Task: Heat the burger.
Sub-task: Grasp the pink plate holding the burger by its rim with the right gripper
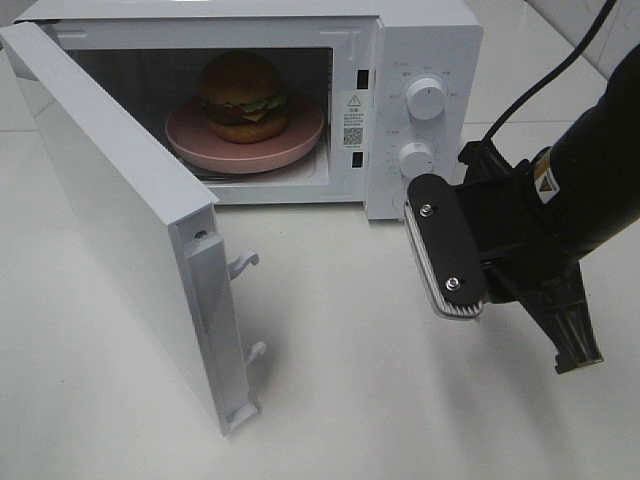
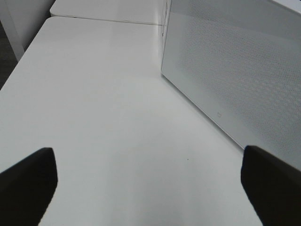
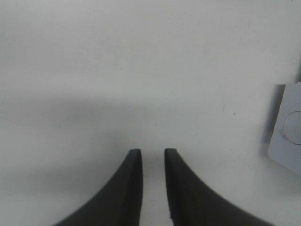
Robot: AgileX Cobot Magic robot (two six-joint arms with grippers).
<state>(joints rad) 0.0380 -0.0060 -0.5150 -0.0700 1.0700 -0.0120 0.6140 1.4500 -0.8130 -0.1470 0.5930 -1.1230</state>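
burger: we see the burger (image 1: 243,95) on its pink plate (image 1: 190,142) inside the microwave (image 1: 430,40); loading looks done
door: the door (image 1: 110,220) stands open; we judge closing it comes next
right gripper (image 3: 153,157): fingers narrowly apart, empty
left gripper (image 2: 150,176): fingers wide, empty, beside the door

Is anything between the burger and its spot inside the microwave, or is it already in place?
Nothing visible blocks it. The burger already sits on the pink plate inside the microwave; only the door stands open.
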